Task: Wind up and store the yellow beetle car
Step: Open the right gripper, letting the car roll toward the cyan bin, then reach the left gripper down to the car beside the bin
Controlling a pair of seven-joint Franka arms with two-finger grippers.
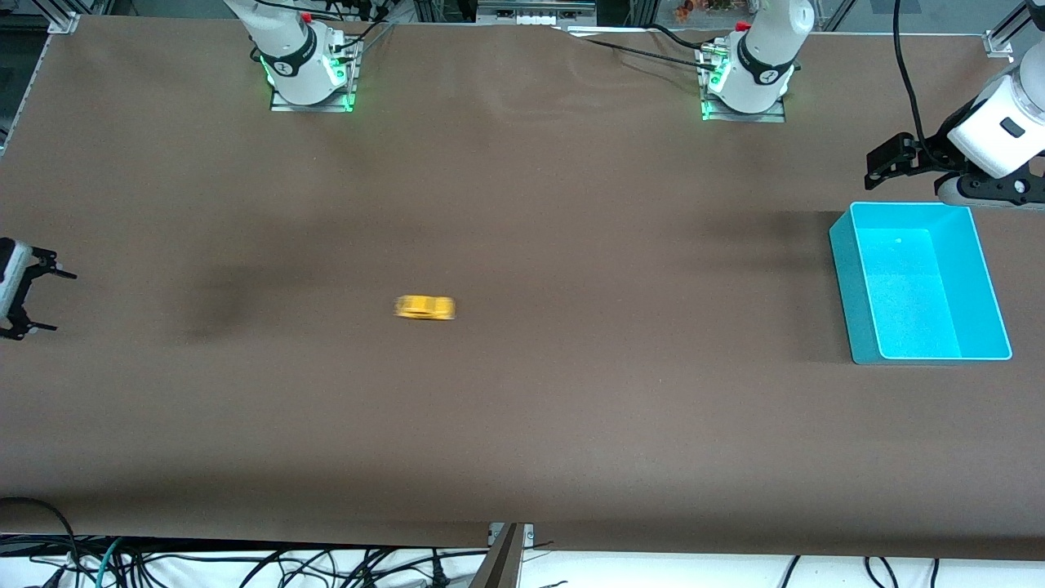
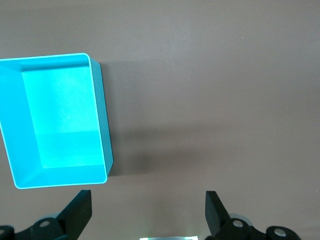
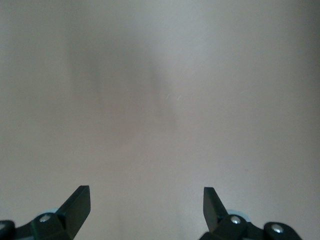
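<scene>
The yellow beetle car stands on the brown table near its middle, and its outline is smeared. It shows in neither wrist view. The turquoise bin is empty and stands toward the left arm's end of the table; it also shows in the left wrist view. My left gripper is open and empty, up over the table just beside the bin's rim, and its own view shows bare table between the jaws. My right gripper is open and empty at the right arm's end of the table, over bare table.
The two arm bases stand along the table edge farthest from the front camera. Cables hang below the table edge nearest that camera. A black cable runs to the left arm.
</scene>
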